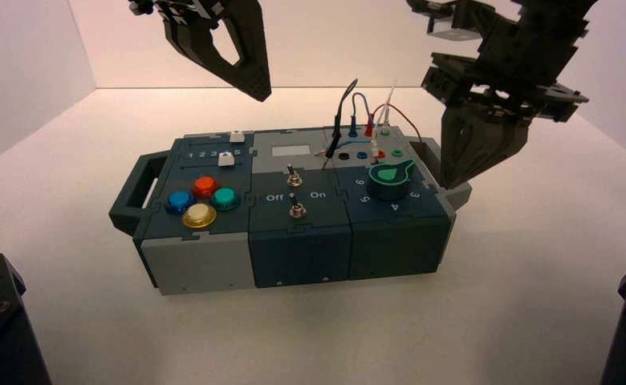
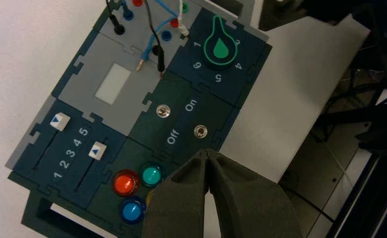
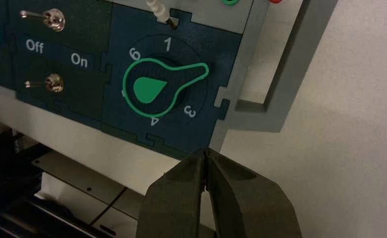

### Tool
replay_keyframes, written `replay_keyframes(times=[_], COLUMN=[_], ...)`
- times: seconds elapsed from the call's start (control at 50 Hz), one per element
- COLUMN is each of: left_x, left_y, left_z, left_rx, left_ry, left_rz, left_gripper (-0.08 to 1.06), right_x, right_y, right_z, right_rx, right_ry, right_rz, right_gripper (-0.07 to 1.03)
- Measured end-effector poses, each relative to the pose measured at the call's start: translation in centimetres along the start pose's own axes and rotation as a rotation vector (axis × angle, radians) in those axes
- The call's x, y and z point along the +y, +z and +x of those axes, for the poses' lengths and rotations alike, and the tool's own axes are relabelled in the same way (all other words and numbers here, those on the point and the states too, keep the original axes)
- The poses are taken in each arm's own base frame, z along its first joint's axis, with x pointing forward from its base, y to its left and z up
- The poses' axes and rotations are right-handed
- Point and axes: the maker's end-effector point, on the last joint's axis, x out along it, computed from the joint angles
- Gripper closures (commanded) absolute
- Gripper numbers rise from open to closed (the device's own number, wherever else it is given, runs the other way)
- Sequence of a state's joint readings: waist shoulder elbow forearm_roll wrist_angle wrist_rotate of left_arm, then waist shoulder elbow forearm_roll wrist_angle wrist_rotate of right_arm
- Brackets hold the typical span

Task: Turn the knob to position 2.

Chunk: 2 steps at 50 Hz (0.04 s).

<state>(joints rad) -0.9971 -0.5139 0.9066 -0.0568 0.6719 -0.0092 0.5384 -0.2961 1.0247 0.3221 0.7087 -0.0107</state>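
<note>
Knob [image 1: 391, 181]: one round dark-green dial with bright green teardrop pointer, on the right end section of the dark box [image 1: 213, 245], ringed by white numerals; pointer tip [image 3: 201, 71] between the printed 1 and 3, over the spot where the 2 would sit.

Counted elsewhere on the box: two small metal toggle switches [image 1: 294, 178] in the middle section beside "Off" and "On"; four round push-buttons [image 1: 205, 187], orange, blue, teal and yellow, at the left; two white slider caps [image 2: 59, 121] by a 1–5 scale; one pale grey display window [image 2: 112, 83]; several thin wires [image 1: 340, 112] plugged in behind the knob.

Right gripper [image 3: 206, 161]: fingertips pressed together, holding nothing, hanging above the box's right end handle [image 1: 432, 152], near the knob yet apart from it. Left gripper [image 2: 207, 157]: fingertips likewise together, empty, raised well above the rear left of the box.

Bare white tabletop [image 1: 534, 265] on every side of the box; nothing crowding the knob except the wires behind.
</note>
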Motion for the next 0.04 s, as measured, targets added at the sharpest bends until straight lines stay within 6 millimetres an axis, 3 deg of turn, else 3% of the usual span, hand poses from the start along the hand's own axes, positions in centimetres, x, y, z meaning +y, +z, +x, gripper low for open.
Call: replay_keyframes(times=[0.04], left_x=[0.09], left_y=[0.05], left_z=[0.01], left_rx=[0.000], left_ry=[0.004], left_rz=[0.002], left_gripper=[1.01], right_x=[0.01], right_y=[-0.01], right_z=[-0.09], right_rx=[-0.001], right_ry=[0.000], right_rz=[-0.002], right_gripper=[0.99])
